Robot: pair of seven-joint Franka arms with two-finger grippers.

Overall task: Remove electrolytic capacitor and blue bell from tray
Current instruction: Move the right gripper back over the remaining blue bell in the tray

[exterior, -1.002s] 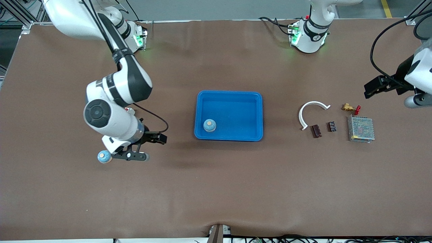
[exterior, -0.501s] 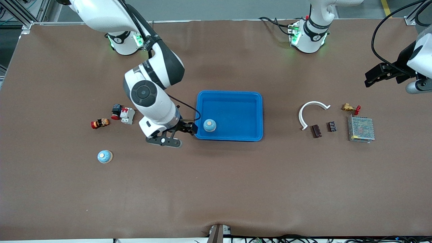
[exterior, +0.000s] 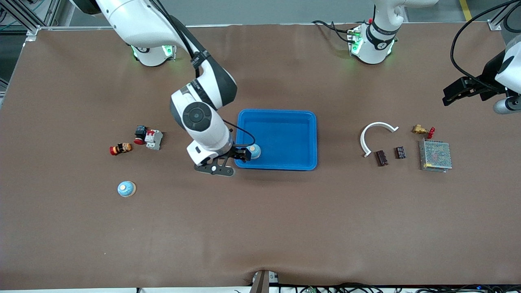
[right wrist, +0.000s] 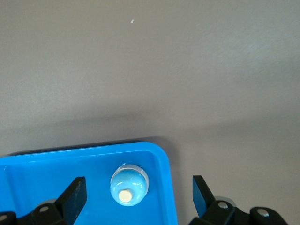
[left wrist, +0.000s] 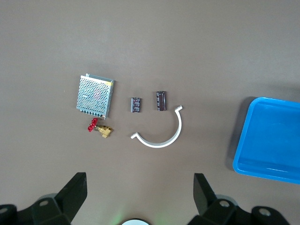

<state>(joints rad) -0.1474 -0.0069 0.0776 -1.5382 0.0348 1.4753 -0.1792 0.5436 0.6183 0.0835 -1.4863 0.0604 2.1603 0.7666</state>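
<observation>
Tray point(exterior: 285, 138): glossy smooth blue plastic. Bell point(right wrist: 129, 184): shiny blue dome. Surface point(exterior: 260, 228): matt brown cloth-like covering. Power supply point(exterior: 435, 155): perforated metal casing.

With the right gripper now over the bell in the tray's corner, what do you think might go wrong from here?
1. The blue bell sits close to the tray corner wall; one finger of the open right gripper is outside the rim and may land on it.
2. The bell's rounded dome could slip from the grip.
3. A finger catching the rim might shift the tray.

The left gripper waits, open, over its end of the table.
</observation>
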